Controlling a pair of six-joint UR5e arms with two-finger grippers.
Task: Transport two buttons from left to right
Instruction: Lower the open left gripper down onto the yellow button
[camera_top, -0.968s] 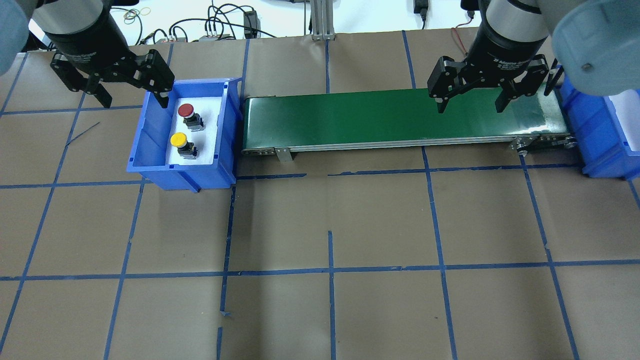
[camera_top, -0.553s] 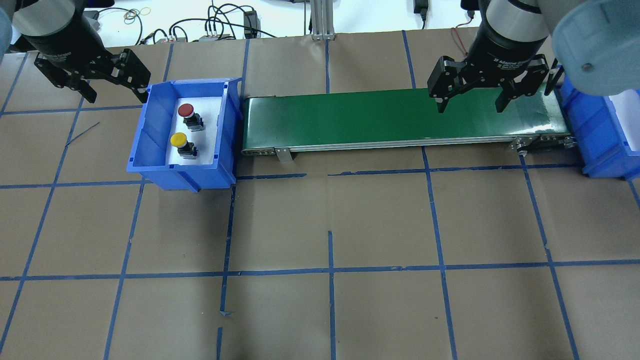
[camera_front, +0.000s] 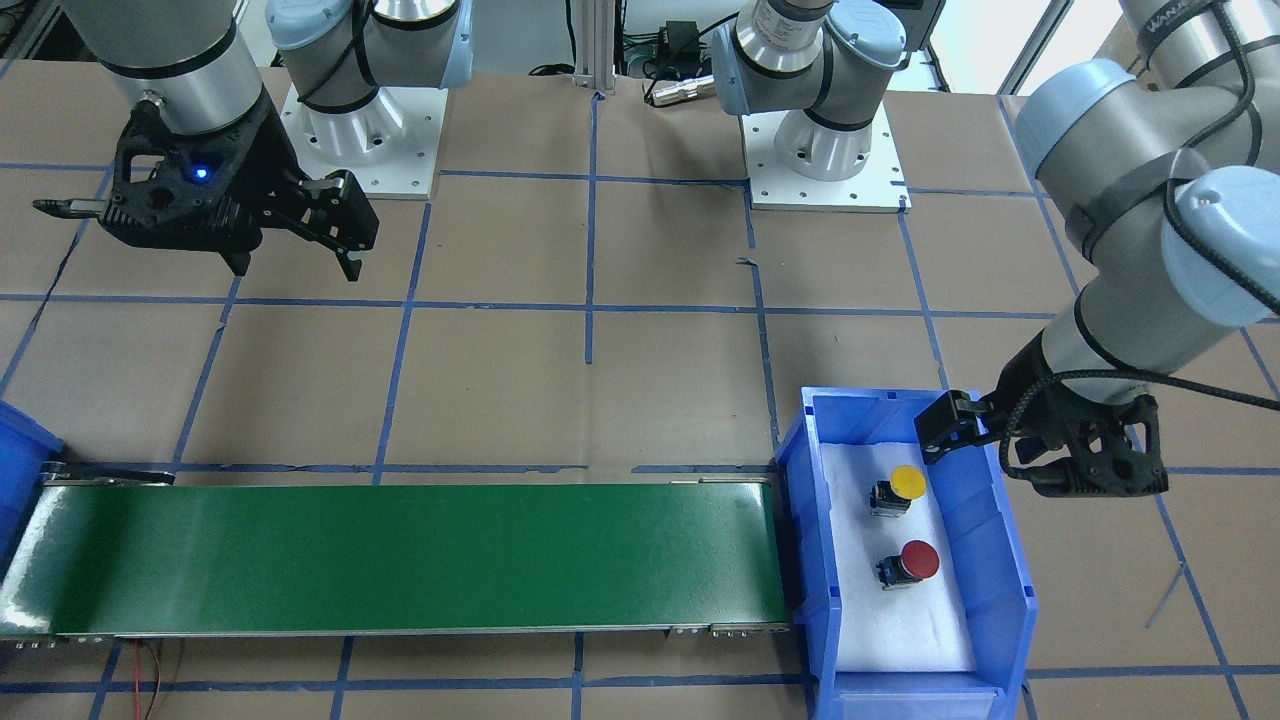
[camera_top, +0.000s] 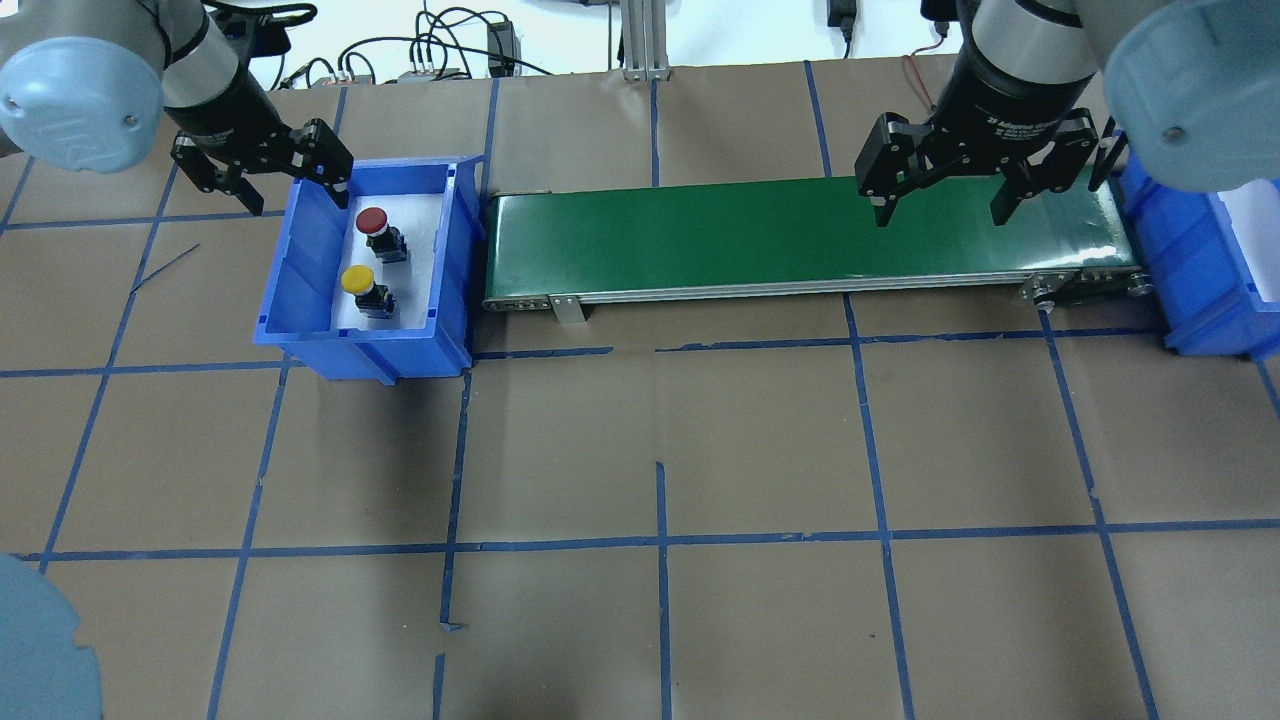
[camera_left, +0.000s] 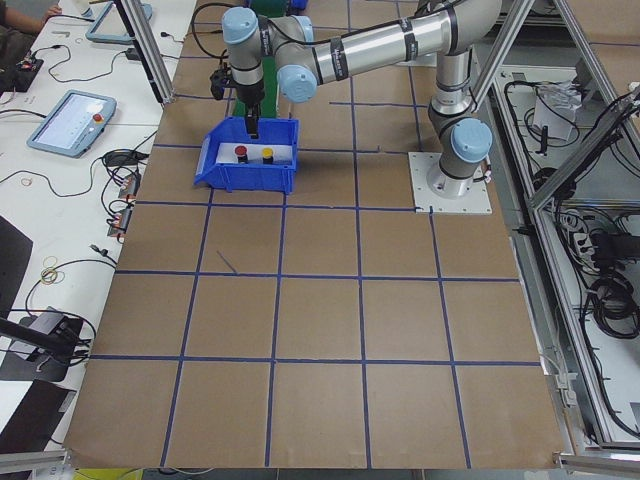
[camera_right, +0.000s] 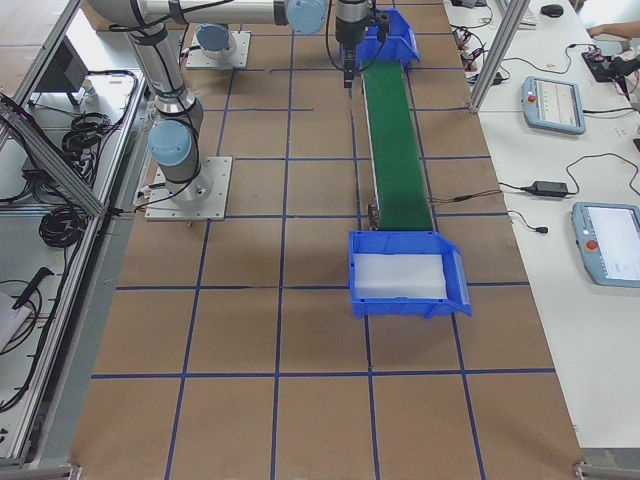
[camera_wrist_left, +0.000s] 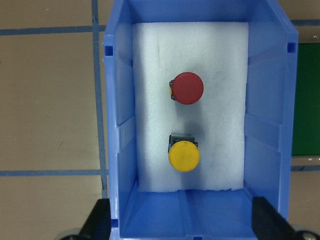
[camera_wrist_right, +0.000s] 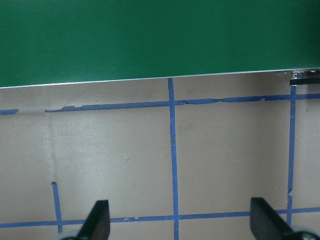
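Left gripper (camera_top: 293, 195) back over bin (camera_top: 300, 290) edge, it and right gripper (camera_top: 940, 213) spread, empty; red button (camera_top: 373, 220), yellow button (camera_top: 357, 280) unpicked, nothing transported.

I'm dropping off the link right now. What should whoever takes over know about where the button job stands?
Left gripper: open, holding nothing, up over the left bin.
Right gripper: open, holding nothing, up near the right end of the green belt.
Red button and yellow button: both on the white pad in the left bin, apart from each other.
Done: nothing moved yet; no button shows on the belt or in the right bin.
Left: both buttons have to go to the right side.
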